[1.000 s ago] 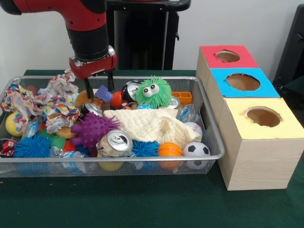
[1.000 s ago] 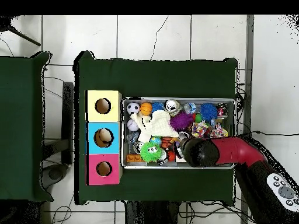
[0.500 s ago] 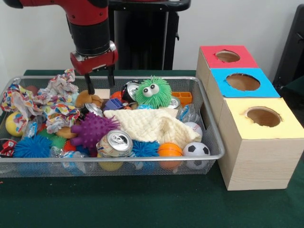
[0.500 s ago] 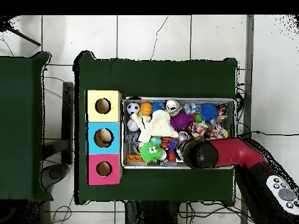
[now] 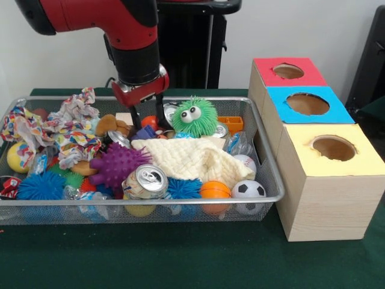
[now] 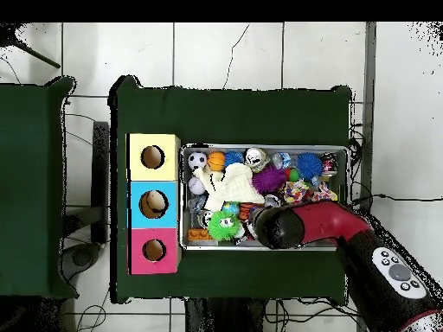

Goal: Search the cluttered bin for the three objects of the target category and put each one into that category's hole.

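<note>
Bin [image 5: 264, 198] clutter lay beneath the tool [image 5: 148, 115], whose spread fingers hung empty just left of the green fuzzy toy [image 5: 194, 117].

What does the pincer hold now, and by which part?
Nothing. The pincer is open, its fingers spread with only air between them, above the bin.

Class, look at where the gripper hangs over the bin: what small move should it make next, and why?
Probably a short descent. The gripper hangs open and empty just above the clutter at the bin's back, between the small wooden block and the green fuzzy toy. Its fingers straddle the items below, so lowering should let it close on one.
</note>
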`<state>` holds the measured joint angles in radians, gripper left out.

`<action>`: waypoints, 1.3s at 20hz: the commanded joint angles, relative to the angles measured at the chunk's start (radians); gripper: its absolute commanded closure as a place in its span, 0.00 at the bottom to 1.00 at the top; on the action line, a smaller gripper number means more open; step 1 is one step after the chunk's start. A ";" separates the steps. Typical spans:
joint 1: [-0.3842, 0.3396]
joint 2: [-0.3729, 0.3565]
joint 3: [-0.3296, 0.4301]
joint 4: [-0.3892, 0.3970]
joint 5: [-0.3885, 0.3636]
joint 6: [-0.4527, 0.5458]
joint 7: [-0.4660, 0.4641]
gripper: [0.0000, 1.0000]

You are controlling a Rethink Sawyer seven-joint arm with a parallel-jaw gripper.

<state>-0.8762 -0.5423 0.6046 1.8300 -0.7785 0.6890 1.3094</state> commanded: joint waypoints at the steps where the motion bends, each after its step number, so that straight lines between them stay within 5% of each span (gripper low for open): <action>1: 0.017 0.063 0.067 -0.091 -0.088 0.072 -0.317 0.00; 9: 0.023 -0.009 0.049 -0.051 -0.079 0.046 -0.209 0.00; 18: 0.013 0.069 0.094 -0.185 -0.069 0.135 -0.375 0.00; 26: 0.003 0.091 0.120 -0.227 -0.073 0.168 -0.410 0.00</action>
<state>-0.8648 -0.5140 0.6561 1.7526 -0.7954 0.7895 1.2770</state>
